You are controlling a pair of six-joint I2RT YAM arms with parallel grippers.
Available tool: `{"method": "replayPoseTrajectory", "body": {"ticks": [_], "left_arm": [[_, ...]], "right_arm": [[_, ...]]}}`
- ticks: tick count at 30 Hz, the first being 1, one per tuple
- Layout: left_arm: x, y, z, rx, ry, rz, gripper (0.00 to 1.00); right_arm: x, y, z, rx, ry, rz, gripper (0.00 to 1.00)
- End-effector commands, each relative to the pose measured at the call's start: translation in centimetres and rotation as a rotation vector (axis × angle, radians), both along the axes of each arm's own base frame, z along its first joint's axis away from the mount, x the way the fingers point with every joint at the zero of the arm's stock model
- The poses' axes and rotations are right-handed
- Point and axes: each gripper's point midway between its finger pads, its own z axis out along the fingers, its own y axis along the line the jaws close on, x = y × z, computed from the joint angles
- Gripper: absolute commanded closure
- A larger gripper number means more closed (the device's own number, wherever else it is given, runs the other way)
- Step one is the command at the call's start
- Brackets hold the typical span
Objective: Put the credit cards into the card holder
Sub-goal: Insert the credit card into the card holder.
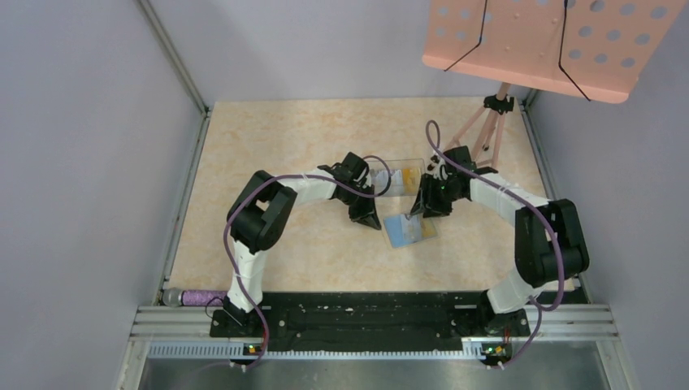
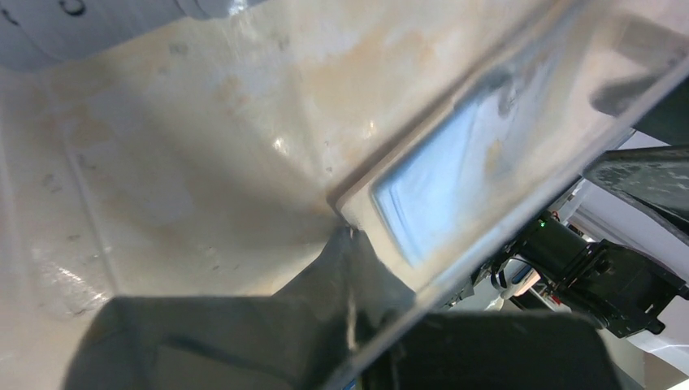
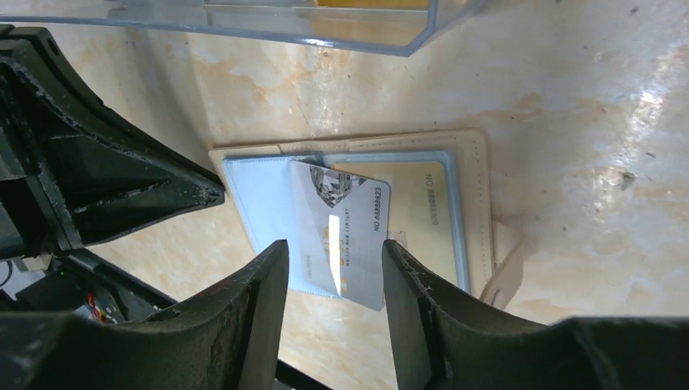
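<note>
The silver credit card (image 3: 337, 227) is angled between the fingers of the right hand (image 3: 335, 248), whether grasped or released cannot be told, its far end fed into the open card holder (image 3: 475, 211), whose corner is right beside the clenched left hand (image 3: 207, 195).

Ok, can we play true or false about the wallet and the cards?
The wallet lies open on the table. True.
Nothing is between the fingers of the right gripper. False: a silver card is there.
The tip of the left gripper sits right beside a corner of the wallet. True.
The clear box stands on the wallet. False: it stands apart, beside it on the table.
A yellow card is already in the wallet. True.
</note>
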Motion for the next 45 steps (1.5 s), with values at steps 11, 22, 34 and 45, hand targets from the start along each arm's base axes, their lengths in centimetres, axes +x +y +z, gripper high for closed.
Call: {"method": "replayPoseTrajectory", "body": {"ticks": [11, 22, 34, 45], "left_arm": [[0.1, -0.3, -0.2, -0.003, -0.02, -0.022, 1.0], [0.2, -0.4, -0.1, -0.002, -0.019, -0.023, 1.0], [0.2, -0.4, -0.2, 0.003, -0.018, -0.024, 1.0], [0.2, -0.4, -0.2, 0.007, -0.021, -0.026, 1.0]], "right_arm": [[1.6, 0.6, -2.4, 0.013, 0.041, 0.008, 0.54], [1.1, 1.1, -3.1, 0.028, 0.063, 0.063, 0.54], [1.9, 1.4, -2.3, -0.029, 0.0, 0.085, 0.55], [3.8, 2.3, 0.3, -0.005, -0.108, 0.142, 0.55]]}}
